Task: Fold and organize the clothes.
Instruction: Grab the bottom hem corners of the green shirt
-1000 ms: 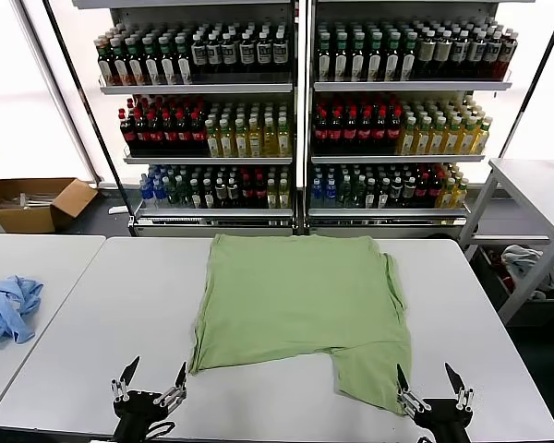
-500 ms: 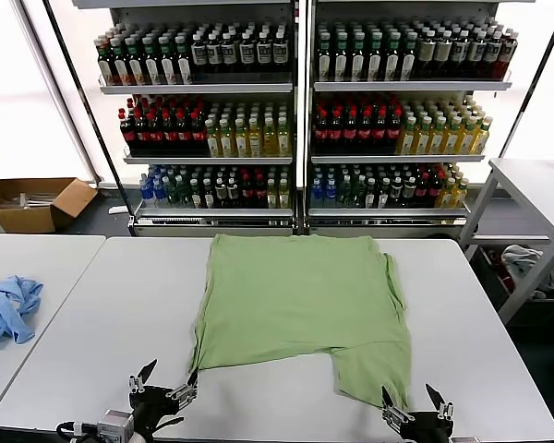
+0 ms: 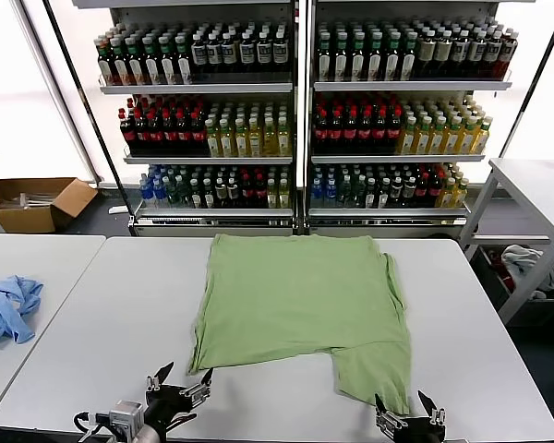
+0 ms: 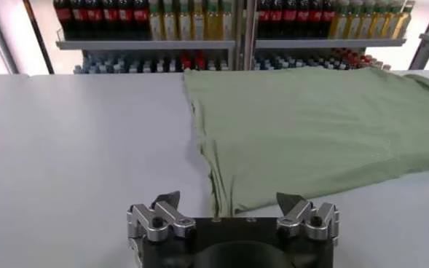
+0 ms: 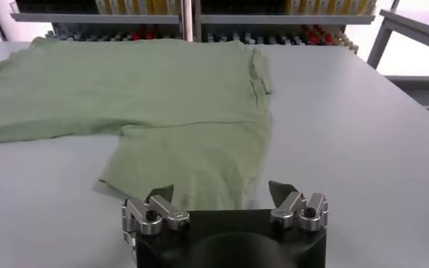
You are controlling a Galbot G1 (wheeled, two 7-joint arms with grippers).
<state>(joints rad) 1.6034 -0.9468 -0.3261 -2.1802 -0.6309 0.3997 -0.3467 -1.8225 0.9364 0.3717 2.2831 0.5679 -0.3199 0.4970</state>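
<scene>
The light green shirt (image 3: 300, 300) lies flat on the white table (image 3: 92, 341), back side up, with a flap hanging toward the front right. Its collar, buttons and patch are hidden. My left gripper (image 3: 182, 384) is open at the table's front edge, just before the shirt's front-left corner (image 4: 229, 196). My right gripper (image 3: 404, 412) is open at the front edge, just before the lower end of the flap (image 5: 199, 175). Neither gripper touches the fabric.
A light blue garment (image 3: 7, 307) lies on a second table at the left. Shelves of drink bottles (image 3: 300, 111) stand behind the table. A cardboard box (image 3: 32, 203) is at the far left, another table (image 3: 540, 185) at the right.
Both grippers have sunk lower toward the table's front edge and drawn inward toward the shirt's near corners. The shirt has not moved.
</scene>
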